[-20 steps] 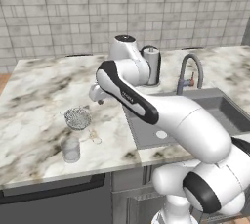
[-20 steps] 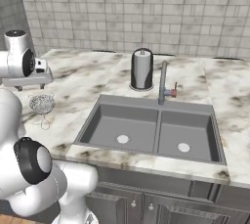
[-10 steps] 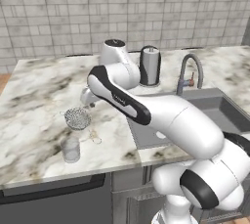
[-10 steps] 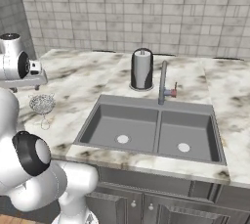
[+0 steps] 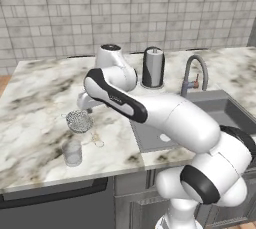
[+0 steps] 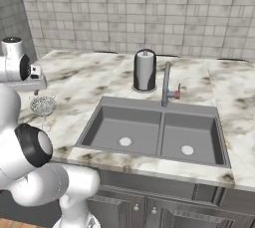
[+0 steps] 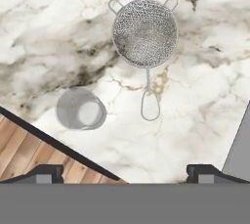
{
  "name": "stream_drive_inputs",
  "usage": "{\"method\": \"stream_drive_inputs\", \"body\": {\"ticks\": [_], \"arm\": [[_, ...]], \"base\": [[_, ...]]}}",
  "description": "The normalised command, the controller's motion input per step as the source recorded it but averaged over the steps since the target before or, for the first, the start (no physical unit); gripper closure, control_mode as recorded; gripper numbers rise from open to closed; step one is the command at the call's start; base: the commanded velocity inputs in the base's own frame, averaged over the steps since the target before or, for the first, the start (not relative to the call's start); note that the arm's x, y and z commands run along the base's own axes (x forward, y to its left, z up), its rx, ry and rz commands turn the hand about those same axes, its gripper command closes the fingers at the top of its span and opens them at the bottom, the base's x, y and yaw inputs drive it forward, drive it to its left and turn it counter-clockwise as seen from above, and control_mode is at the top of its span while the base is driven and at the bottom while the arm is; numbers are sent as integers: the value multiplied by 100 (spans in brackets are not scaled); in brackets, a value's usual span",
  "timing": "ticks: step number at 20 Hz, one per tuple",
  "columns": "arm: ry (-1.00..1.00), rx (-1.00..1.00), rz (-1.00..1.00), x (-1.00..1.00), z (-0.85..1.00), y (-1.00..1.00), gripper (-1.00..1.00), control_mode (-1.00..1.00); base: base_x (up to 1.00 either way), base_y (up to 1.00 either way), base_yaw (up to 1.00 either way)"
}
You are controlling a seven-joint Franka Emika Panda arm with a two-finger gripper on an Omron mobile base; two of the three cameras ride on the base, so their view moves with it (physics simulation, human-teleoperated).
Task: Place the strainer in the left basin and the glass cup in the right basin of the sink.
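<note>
The strainer point(image 7: 145, 32), a small wire-mesh bowl with a thin handle, lies on the marble counter left of the sink point(image 5: 215, 107). It is also in the base views, strainer point(image 5: 79, 121) and strainer point(image 6: 43, 105). The clear glass cup point(image 7: 80, 109) stands upright near the counter's front edge, glass cup point(image 5: 72, 153). My gripper point(image 7: 125, 171) hangs open a little above the strainer, holding nothing, gripper point(image 5: 86, 104), gripper point(image 6: 35, 90). The left basin point(image 6: 124, 130) and right basin point(image 6: 191, 137) hold only their white drains.
A tall dark steel canister point(image 6: 145, 70) stands behind the sink beside the gooseneck faucet point(image 6: 167, 80). The counter's front edge point(image 7: 58, 142) runs close to the cup, with wooden floor below. The sink's rim point(image 7: 241, 145) lies just right of the strainer's handle.
The arm has shifted slightly left and brought the hand from near the strainer to over it. Strainer and cup have not moved. The jaws stayed open.
</note>
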Motion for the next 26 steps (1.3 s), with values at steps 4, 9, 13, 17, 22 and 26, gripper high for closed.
{"method": "stream_drive_inputs", "body": {"ticks": [4, 9, 13, 17, 22, 26], "arm": [[3, 0, 0, 20, -17, 11, -100, -100], [0, -3, 0, 23, -14, 2, -100, -100], [0, 0, 0, 21, -18, -1, -100, -100], [7, 0, 0, 23, -24, 0, -100, -100], [9, 0, 0, 18, -25, -8, -100, -100], [8, 0, 0, 6, -26, -5, -100, -100]], "base": [[0, 0, 0], [0, 0, 0], [0, 0, 0], [0, 0, 0], [0, 0, 0], [0, 0, 0]]}}
